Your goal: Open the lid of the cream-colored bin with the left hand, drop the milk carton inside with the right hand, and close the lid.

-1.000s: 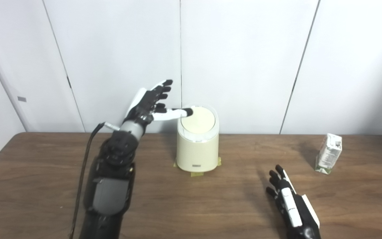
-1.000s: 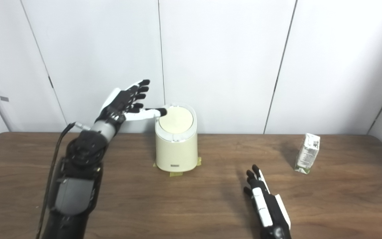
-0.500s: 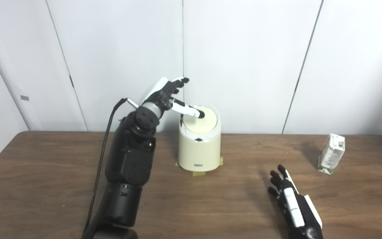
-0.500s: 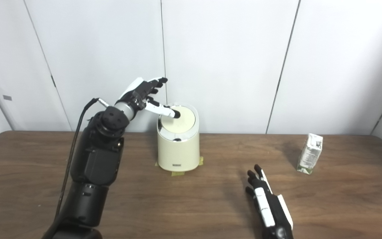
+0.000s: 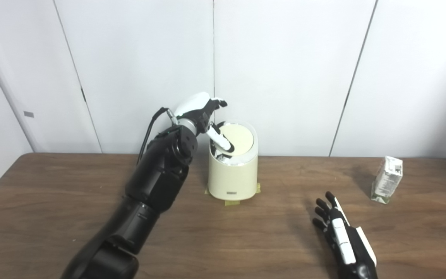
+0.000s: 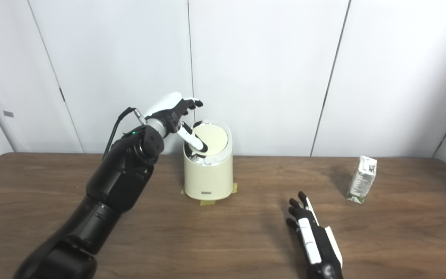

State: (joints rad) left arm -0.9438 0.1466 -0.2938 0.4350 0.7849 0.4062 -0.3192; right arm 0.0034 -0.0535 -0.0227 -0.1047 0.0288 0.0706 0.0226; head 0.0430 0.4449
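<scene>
The cream-colored bin (image 5: 231, 174) stands at the back middle of the wooden table. Its round swing lid (image 5: 238, 140) is still shut, and its shiny rim shows dark and white reflections of my hand. My left hand (image 5: 203, 112) hovers over the bin's left rim, fingers spread, with its thumb (image 5: 220, 140) pressing down on the lid. The milk carton (image 5: 387, 179) stands upright at the far right. My right hand (image 5: 343, 240) hovers open above the table in front of the carton, well apart from it.
Yellow tape (image 5: 227, 202) marks the bin's base. White wall panels (image 5: 285, 69) rise right behind the table's back edge. Bare wood (image 5: 52, 201) spreads left of my left arm and between the bin and the carton.
My left arm has swung forward and over the bin; its thumb moved from the lid's far rim down onto it, and the lid stayed shut. The right hand and the carton stayed put.
</scene>
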